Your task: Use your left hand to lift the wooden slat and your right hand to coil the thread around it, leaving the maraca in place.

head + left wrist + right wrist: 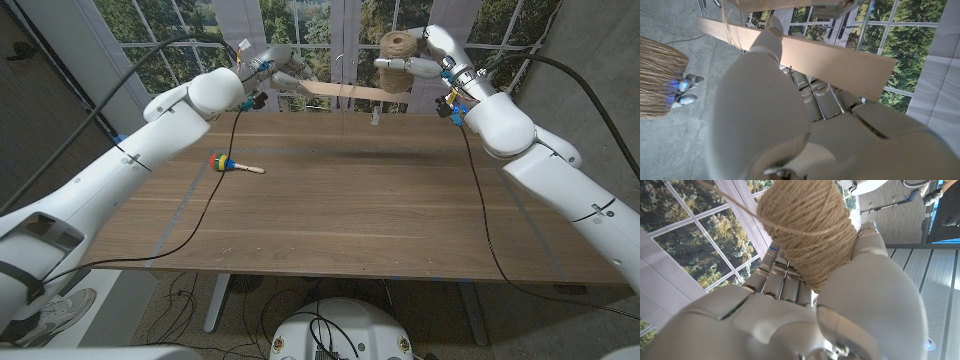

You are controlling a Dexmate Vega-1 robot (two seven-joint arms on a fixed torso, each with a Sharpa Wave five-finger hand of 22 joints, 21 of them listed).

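My left hand (280, 76) holds a pale wooden slat (345, 93) in the air above the table's far edge, roughly level and pointing toward my right side; the left wrist view has the slat (840, 62) crossing over the hand (770, 105). My right hand (405, 62) grips a spool of tan twine (398, 46) just above the slat's far end; the spool (807, 227) sits in that hand (840, 305). A strand of thread (347, 100) hangs from the slat. The maraca (232, 163), with a colourful head and wooden handle, lies on the table at left.
The wooden table (350, 210) stretches under both arms. Black cables run over it from each wrist. Windows with trees stand behind. A shoe (40, 315) shows on the floor at lower left.
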